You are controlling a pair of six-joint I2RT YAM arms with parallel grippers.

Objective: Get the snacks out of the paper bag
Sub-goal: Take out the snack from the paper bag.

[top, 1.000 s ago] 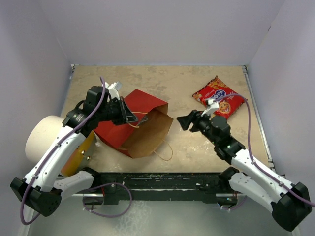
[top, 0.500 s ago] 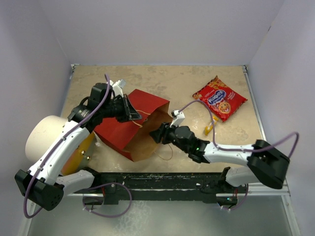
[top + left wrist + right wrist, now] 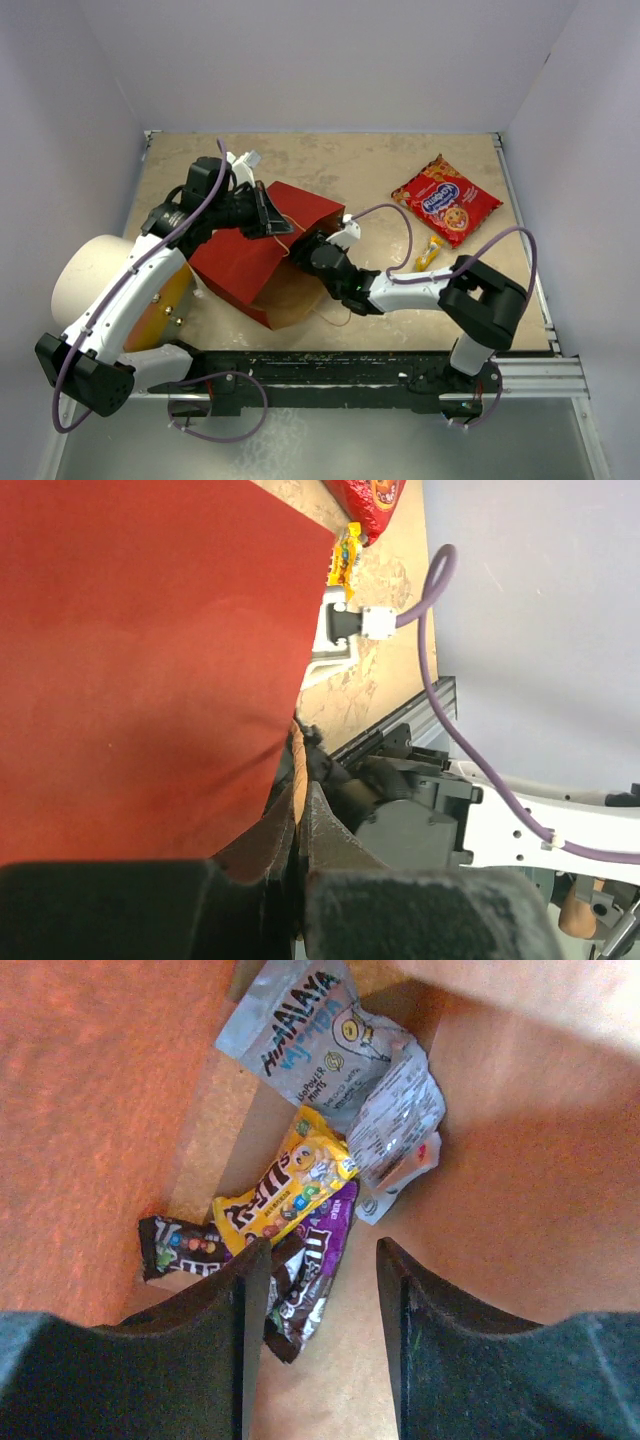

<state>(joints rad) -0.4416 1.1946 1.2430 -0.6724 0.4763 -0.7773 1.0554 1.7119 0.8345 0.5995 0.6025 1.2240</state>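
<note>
The paper bag [image 3: 240, 262] lies on its side, red face up, mouth toward the right. My left gripper [image 3: 274, 224] is shut on its string handle [image 3: 297, 770] and holds the top edge up; the red face [image 3: 150, 660] fills about the left half of the left wrist view. My right gripper [image 3: 312, 254] is open and reaches into the bag's mouth. In the right wrist view its gripper [image 3: 322, 1252] hovers over a purple packet [image 3: 325, 1245], beside a yellow packet [image 3: 285, 1190], a brown packet [image 3: 175, 1250], a silver-grey packet [image 3: 300, 1030] and a white packet [image 3: 400, 1120]. The red cookie bag [image 3: 445, 200] and a yellow-orange packet [image 3: 430, 254] lie outside the bag.
A white cylinder [image 3: 85, 280] with an orange end [image 3: 165, 310] lies at the left, against the bag's back. White walls close in the table on three sides. The black rail [image 3: 330, 365] runs along the near edge.
My right arm has swung left from beside the cookie bag and pushed its gripper into the bag's mouth. My left gripper has kept the handle and shifted slightly up.
</note>
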